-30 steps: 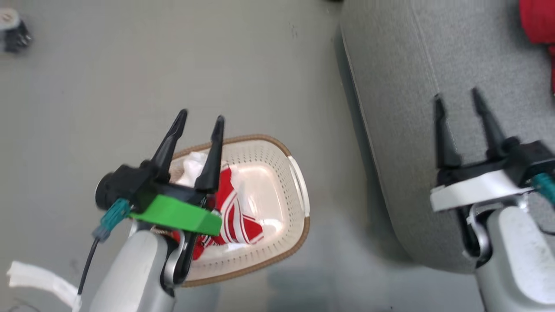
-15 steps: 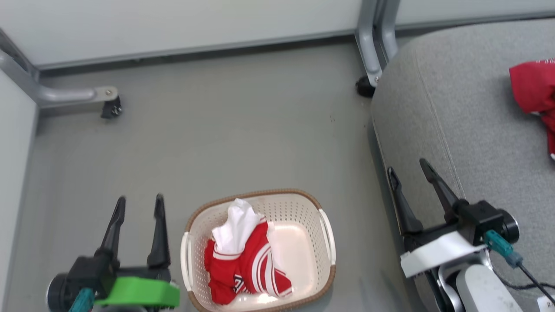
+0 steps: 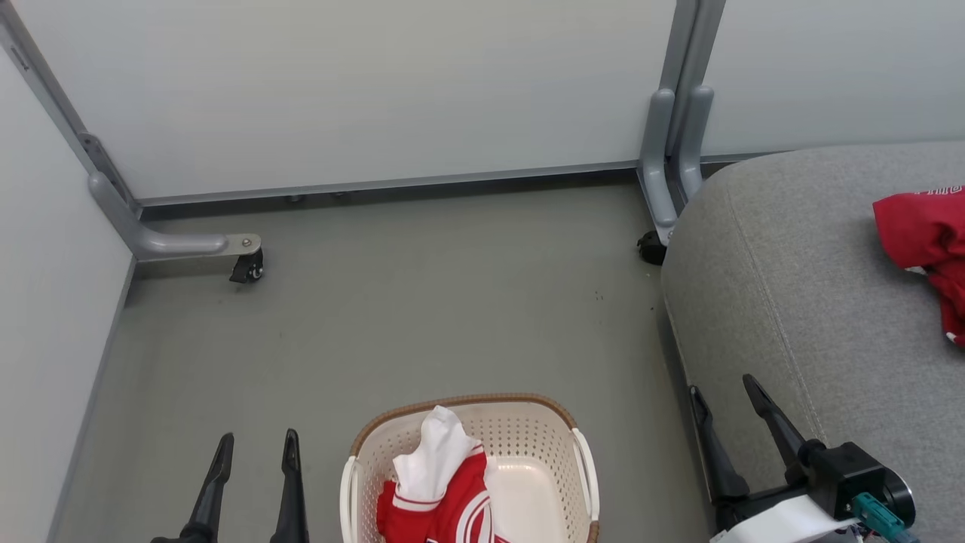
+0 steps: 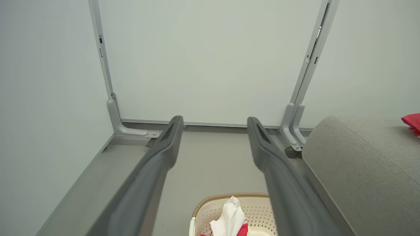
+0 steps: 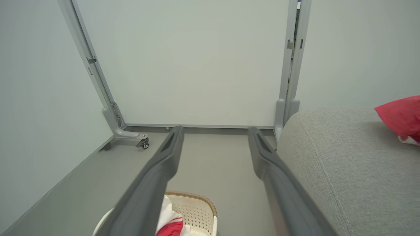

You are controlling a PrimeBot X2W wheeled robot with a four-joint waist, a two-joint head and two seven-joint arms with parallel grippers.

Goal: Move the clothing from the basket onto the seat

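Both the left gripper and right gripper are spread empty; the jersey may be snagged on the basket and dropped.

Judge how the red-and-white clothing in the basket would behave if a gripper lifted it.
Probably floppy: the clothing lies crumpled in the basket, its white part bunched into a soft peak. Likely light, as it looks like thin fabric. Pinched at one spot, it would probably drape and hang down.

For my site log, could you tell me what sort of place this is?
Probably a partitioned test bay: pale panels on grey castered frames, bare grey floor, a large light-grey fabric seat.
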